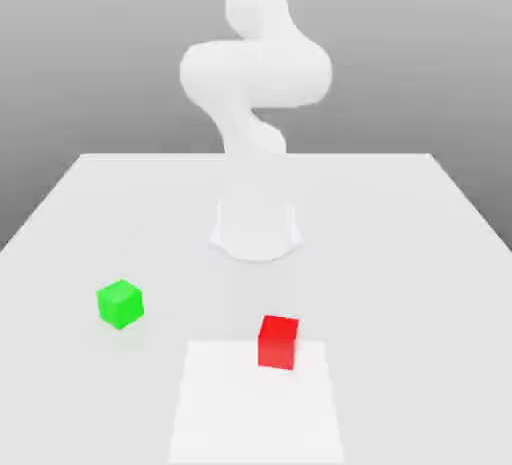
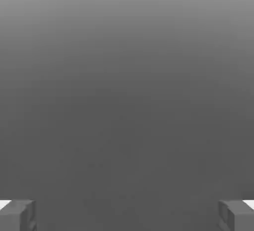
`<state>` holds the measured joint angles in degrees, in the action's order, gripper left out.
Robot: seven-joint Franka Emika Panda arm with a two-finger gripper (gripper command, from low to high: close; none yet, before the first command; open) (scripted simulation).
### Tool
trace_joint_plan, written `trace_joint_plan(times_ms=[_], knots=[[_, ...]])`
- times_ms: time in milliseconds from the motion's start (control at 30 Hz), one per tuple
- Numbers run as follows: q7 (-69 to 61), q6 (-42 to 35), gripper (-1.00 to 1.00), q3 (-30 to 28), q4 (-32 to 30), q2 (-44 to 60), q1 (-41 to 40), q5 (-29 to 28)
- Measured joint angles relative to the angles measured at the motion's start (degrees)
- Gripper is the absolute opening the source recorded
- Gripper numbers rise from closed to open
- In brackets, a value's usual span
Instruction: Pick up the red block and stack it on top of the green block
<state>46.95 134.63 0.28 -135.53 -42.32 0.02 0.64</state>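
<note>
Grey, featureless backdrop sits behind a pale white surface (image 1: 420, 243), with the white arm (image 1: 255, 73) rising at the upper centre of the exterior view. We see the red block (image 1: 278, 341) at the lower centre, slightly toward the right, resting on a lighter rectangular patch (image 1: 255, 413) of the surface; the green block (image 1: 120, 303) lies at the lower left, well apart from it. In the hand view our fingers (image 2: 17, 215) stand spread wide at the two lower corners, released, with nothing between them. We judge the reach has not yet begun. To do it well we should come down squarely over the red block, line the fingers up with two opposite flat faces, and close only once they straddle it.
</note>
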Motion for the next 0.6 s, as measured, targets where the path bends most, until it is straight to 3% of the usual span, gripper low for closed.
trace_joint_plan(times_ms=[467, 600], knots=[[9.27, 19.51, 0.00, 4.31, -25.51, 24.85, 0.07, 2.46], [13.66, 29.10, 0.00, 5.69, -31.34, 37.54, -0.38, 0.71]])
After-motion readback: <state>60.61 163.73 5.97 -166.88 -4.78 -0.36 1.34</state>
